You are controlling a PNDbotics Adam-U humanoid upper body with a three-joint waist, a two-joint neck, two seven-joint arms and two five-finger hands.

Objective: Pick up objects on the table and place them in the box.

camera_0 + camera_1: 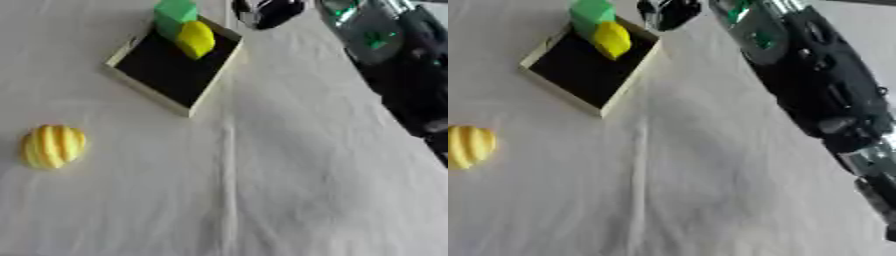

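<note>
— What's in front of you, biggest first?

— Your surface, under a pale, creased cloth. Then your right arm, running from the right edge up toward the top middle.

— And the box?

— The box sits upper left on the cloth, turned at an angle, pale walls and a black floor. A yellow piece lies in its far corner, and a green block stands at that same far end, touching the yellow one.

— Anything left outside it?

— One ribbed yellow bread roll, alone near the left edge, well apart from the box.

— Your hands?

— Your right hand shows at the top edge, just beyond the box's far right corner. It's a dark blur; you can't tell whether the fingers are straight or curled, and nothing can be seen in it. Your left hand isn't visible.
</note>
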